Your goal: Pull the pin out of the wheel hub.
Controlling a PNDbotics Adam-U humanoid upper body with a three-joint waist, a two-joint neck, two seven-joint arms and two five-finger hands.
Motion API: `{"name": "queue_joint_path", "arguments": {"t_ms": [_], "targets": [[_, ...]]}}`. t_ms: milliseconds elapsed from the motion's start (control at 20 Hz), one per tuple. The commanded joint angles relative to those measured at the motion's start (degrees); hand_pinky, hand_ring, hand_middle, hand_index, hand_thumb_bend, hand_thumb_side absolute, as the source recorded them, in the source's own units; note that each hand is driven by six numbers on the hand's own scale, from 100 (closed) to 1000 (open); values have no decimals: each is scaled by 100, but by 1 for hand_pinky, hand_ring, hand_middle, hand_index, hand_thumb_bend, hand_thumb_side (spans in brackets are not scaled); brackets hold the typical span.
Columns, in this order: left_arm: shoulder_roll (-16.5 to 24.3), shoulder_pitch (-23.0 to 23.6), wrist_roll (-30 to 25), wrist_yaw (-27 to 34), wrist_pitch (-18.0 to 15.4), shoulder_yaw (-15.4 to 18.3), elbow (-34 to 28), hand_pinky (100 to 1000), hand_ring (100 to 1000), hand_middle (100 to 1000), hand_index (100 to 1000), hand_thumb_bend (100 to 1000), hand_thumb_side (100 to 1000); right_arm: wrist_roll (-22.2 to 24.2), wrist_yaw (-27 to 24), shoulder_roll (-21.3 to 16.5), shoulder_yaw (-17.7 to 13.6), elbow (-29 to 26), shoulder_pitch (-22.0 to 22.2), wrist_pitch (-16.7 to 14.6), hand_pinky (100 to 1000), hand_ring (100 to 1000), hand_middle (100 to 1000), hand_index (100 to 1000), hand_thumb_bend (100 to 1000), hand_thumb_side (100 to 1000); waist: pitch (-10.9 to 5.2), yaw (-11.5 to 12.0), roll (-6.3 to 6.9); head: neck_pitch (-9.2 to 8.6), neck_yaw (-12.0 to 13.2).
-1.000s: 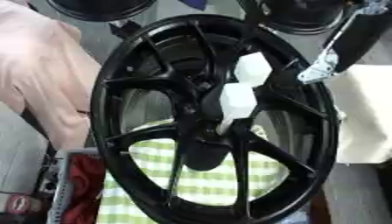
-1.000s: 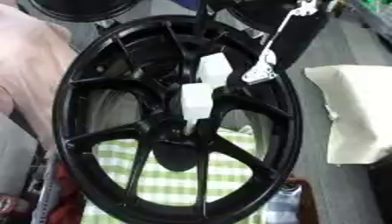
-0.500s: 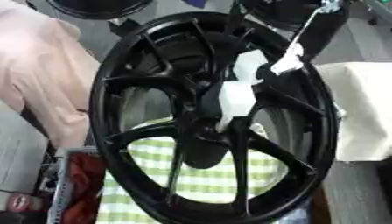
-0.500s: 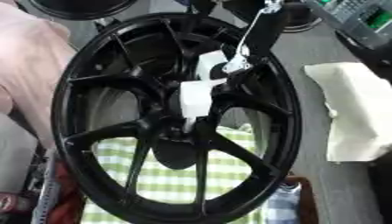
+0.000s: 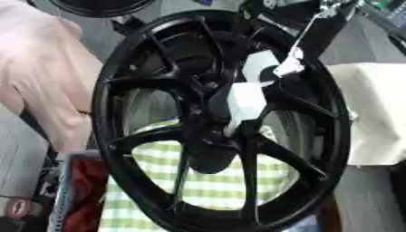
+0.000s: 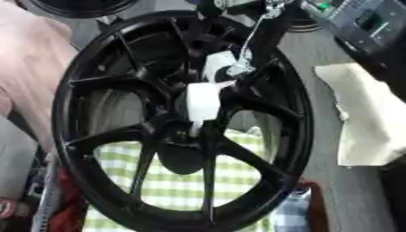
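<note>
The white pin [image 5: 246, 100] sits in the wheel hub [image 5: 218, 118], just below the right hand [image 5: 295, 63], whose grip I cannot tell.

A green-and-white checked cloth [image 5: 214, 181] lies well below the fingers, toward the near edge. A cream cloth [image 6: 369, 118] lies crumpled just below and right of the fingers. A pale pink fabric [image 5: 44, 72] fills the side far left of them. A red object [image 5: 83, 195] sits at the lower left, and a second dark wheel [image 5: 99, 5] shows at the top, left of the fingers.
</note>
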Motion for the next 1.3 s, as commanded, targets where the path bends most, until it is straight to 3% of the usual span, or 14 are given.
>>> {"name": "queue_joint_path", "arguments": {"t_ms": [50, 600, 1300], "targets": [[125, -49, -22, -7, -6, 10, -116, 813, 635, 696, 847, 198, 790, 2, 40, -109, -57, 38, -34, -52, 901, 834, 778, 821, 449, 303, -70, 11, 19, 37, 17], [116, -61, -21, -22, -2, 16, -116, 814, 634, 696, 844, 189, 786, 102, -35, -241, -88, -132, 157, -108, 898, 819, 746, 797, 467, 271, -35, 19, -35, 40, 158], [87, -46, -52, -47, 0, 20, -116, 817, 635, 697, 843, 191, 797, 86, 101, -402, -199, -88, 395, -137, 892, 804, 712, 793, 474, 292, -21, -26, -52, 16, 260]]}}
